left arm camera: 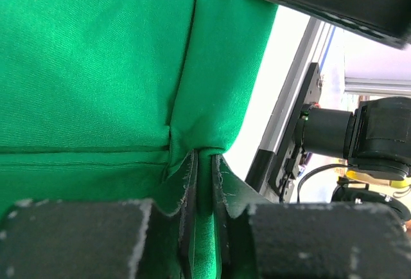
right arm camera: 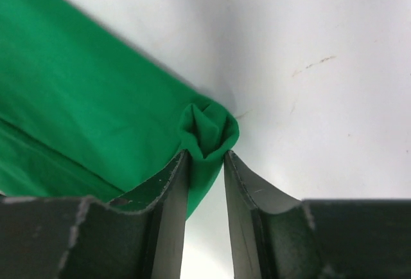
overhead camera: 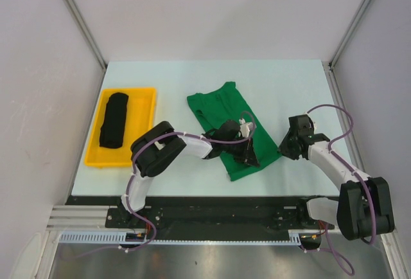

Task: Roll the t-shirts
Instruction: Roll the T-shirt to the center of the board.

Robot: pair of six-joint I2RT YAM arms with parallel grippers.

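The green t-shirt [overhead camera: 225, 115] lies folded into a long strip in the middle of the table, sleeves at the far end. My left gripper [overhead camera: 246, 157] sits over its near end and is shut on a fold of the green cloth [left arm camera: 204, 163]. My right gripper [overhead camera: 284, 148] is at the strip's near right corner, its jaws pinching a bunched tip of the green t-shirt [right arm camera: 207, 131]. The black t-shirt [overhead camera: 114, 119] lies as a long rolled bundle in the yellow tray [overhead camera: 151, 108] at the left.
White walls and metal posts close in the table on three sides. The table's near edge meets a black rail [overhead camera: 212, 205] in front of the arm bases. The right arm's cable [overhead camera: 340, 115] loops over the right side.
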